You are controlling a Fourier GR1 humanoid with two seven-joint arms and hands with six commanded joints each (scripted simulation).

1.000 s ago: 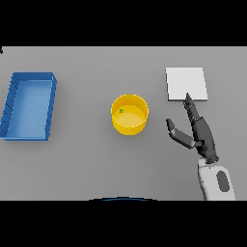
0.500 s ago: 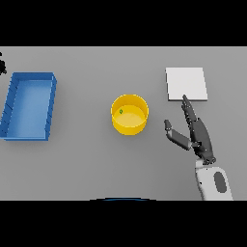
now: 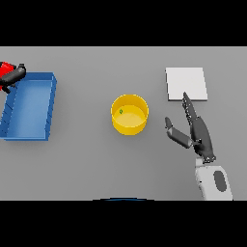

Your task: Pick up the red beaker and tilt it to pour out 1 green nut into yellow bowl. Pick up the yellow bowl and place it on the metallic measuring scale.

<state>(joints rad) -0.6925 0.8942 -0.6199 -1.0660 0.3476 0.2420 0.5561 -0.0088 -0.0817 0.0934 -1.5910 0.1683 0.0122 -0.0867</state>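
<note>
right robot hand spread wide, holding nothing, beside yellow bowl

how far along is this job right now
Pour looks done: a small green nut lies inside the round yellow bowl. In hand: the left hand holds the red beaker at the far left edge, beside the blue rectangular bin. Left: the bowl sits on the grey table, not on the flat pale metallic measuring scale; the open right hand hovers between them.
</note>
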